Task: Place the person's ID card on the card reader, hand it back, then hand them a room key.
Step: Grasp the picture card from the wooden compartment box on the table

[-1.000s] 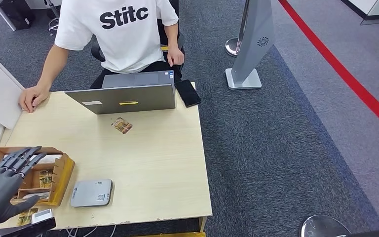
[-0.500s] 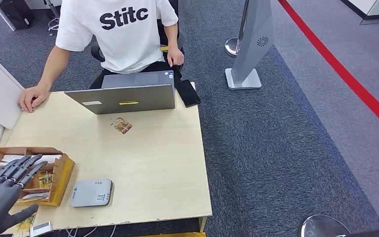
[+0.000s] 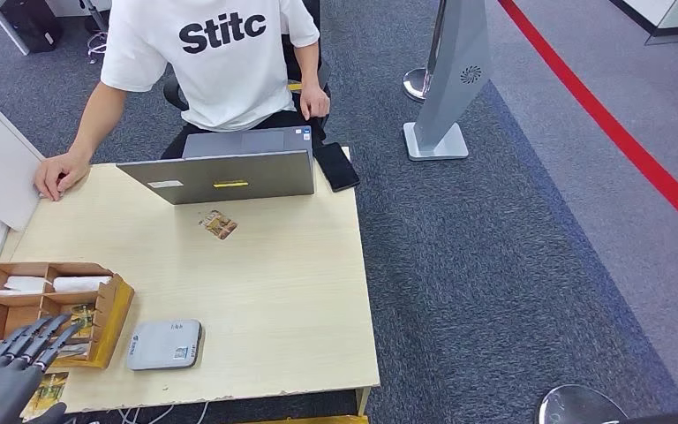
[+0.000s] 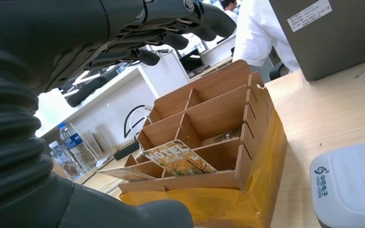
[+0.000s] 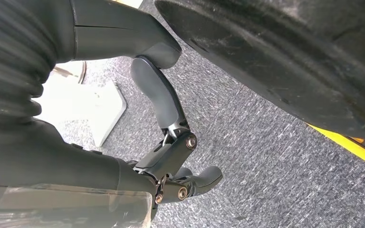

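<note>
L hand (image 3: pixel 4 375) at near-left table corner, fingers spread and straight, holding nothing, just short of the wooden card organizer (image 3: pixel 113 320); in wrist view its fingers (image 4: pixel 171 28) hover above the organizer, not touching. Organizer has divided slots; a hotel-print room key card (image 4: pixel 178 157) leans in a near slot, white items in the far slots. ID card (image 3: pixel 220 224) lies flat on the wooden table (image 3: pixel 274 283) in front of the grey laptop (image 3: pixel 221 175), well apart from the grey card reader (image 3: pixel 164 344), which sits just beside the organizer. R hand (image 5: pixel 171 156) hangs over carpet, fingers loosely curled, nothing in it. Person (image 3: pixel 212 53) in white tee sits behind the laptop, one hand (image 3: pixel 57 174) on the table.
</note>
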You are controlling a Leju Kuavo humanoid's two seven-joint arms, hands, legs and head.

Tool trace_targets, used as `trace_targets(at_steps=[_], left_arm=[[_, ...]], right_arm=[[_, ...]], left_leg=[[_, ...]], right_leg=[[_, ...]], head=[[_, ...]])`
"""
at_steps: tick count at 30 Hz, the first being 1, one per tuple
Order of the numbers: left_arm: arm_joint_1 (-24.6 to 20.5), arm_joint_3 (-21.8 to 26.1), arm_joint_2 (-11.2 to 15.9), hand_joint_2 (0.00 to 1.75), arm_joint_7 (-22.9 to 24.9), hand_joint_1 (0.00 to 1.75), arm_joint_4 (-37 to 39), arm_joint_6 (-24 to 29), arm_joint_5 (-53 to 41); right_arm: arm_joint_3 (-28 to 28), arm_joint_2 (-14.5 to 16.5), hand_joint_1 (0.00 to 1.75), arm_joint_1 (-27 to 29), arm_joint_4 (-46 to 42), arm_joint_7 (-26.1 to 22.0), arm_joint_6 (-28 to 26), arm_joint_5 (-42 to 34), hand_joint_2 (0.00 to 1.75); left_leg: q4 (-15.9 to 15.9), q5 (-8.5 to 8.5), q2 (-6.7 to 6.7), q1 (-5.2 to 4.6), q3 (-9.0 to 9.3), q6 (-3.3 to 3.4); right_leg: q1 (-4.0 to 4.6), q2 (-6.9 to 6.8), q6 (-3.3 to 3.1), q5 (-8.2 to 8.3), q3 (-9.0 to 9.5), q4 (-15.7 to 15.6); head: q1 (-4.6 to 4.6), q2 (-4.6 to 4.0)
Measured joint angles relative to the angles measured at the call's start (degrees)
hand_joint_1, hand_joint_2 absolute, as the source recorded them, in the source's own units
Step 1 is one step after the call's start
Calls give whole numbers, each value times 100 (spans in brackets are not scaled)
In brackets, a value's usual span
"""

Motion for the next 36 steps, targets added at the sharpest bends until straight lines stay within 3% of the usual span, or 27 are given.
trace_targets(at_steps=[24,30,36], left_arm=[[81,26,-117,175,173,0,59,146,-150],[-176,218,-424,175,351,0,479,886,-690],[-560,606,-843,175,125,0,1306,1185,-798]], right_arm=[[0,-5,0,0,0,-8,3,9,175],[4,-11,0,-1,0,-34,-19,75,175],[41,-96,0,6,0,-175,31,114,175]], left_leg=[[0,0,-1,0,0,0],[0,0,-5,0,1,0],[0,1,-4,0,3,0]], right_leg=[[0,-1,0,0,1,0],[0,-5,0,0,3,0],[0,-4,-1,1,3,0]], head=[[-1,-1],[0,-1],[-1,0]])
